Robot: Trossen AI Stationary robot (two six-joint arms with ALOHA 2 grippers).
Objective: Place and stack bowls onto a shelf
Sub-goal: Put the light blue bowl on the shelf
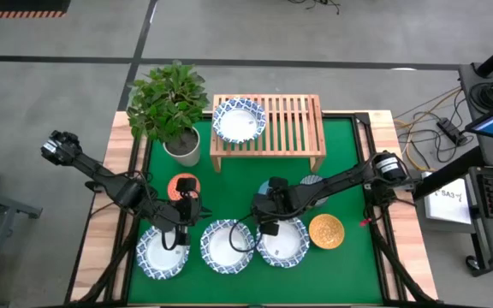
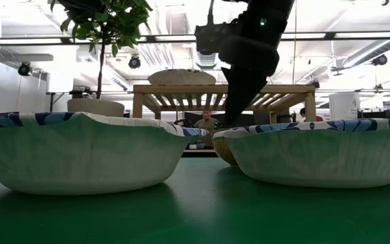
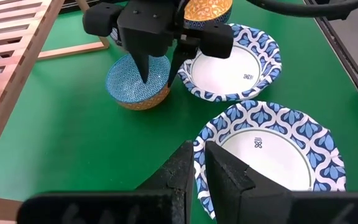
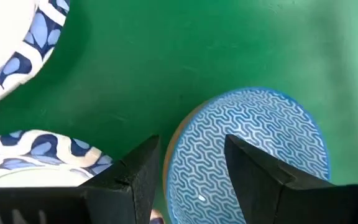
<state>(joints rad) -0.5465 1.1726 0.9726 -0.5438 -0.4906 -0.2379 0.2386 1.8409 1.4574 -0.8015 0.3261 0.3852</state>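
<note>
Three white blue-rimmed bowls stand in a row near the front edge: left (image 1: 163,252), middle (image 1: 227,246), right (image 1: 282,242). A fourth (image 1: 239,120) sits on the wooden shelf (image 1: 294,128). My right gripper (image 4: 188,155) is open above the light blue bowl (image 4: 247,149), one finger over its hollow and one outside its rim. My left gripper (image 3: 197,168) is closed to a narrow gap well above the white bowls (image 3: 272,155). The orange-red bowl (image 1: 178,182), dark patterned bowl (image 1: 312,182) and golden bowl (image 1: 326,231) rest on the mat. My left gripper is clear of the middle white bowl's rim (image 3: 199,150). It comes slanting down from the table's left. The fingers themselves do not touch the bowl. The bowl rests on the mat.
A potted plant (image 1: 171,107) in a white pot (image 1: 183,145) stands at the shelf's left end. The shelf's right two thirds (image 1: 302,120) are bare slats. Wooden borders (image 1: 120,188) edge the green mat. Cables and equipment lie beyond the right edge.
</note>
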